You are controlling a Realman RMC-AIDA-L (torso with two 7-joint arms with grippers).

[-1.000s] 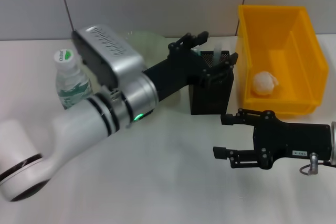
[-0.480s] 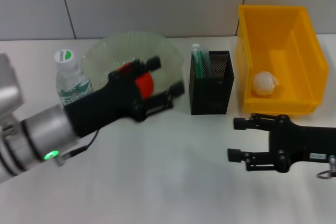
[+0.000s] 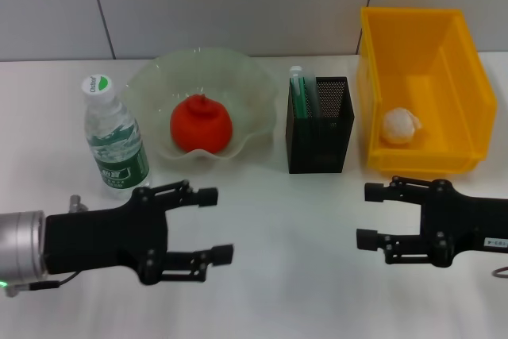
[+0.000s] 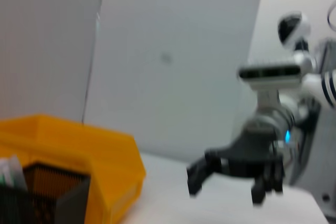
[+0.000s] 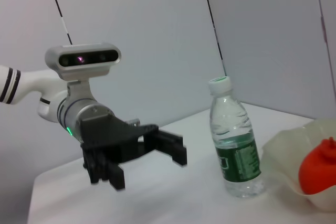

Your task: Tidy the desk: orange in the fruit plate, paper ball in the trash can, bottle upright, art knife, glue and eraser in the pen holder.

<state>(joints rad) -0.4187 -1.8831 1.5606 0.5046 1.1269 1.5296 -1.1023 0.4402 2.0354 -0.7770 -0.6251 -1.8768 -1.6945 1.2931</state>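
Already the orange (image 3: 202,125) sits in the middle of the fruit plate (image 3: 252,89), toward the back of the desk (image 3: 278,275). Just beside the plate, on the robot's left, the bottle (image 3: 115,136) stands upright with its white cap on top. On the plate's other side stands the pen holder (image 3: 319,125), with the green glue (image 3: 298,94) upright inside it at its left wall. Farther right, the paper ball (image 3: 401,126) lies on the floor of the trash can (image 3: 421,29). Nearer the robot, the left pincer (image 3: 208,226) hangs well above the bare desk in front of the bottle, released and holding nothing. The right pincer (image 3: 368,215) hangs in front of the trash can, likewise released and empty.
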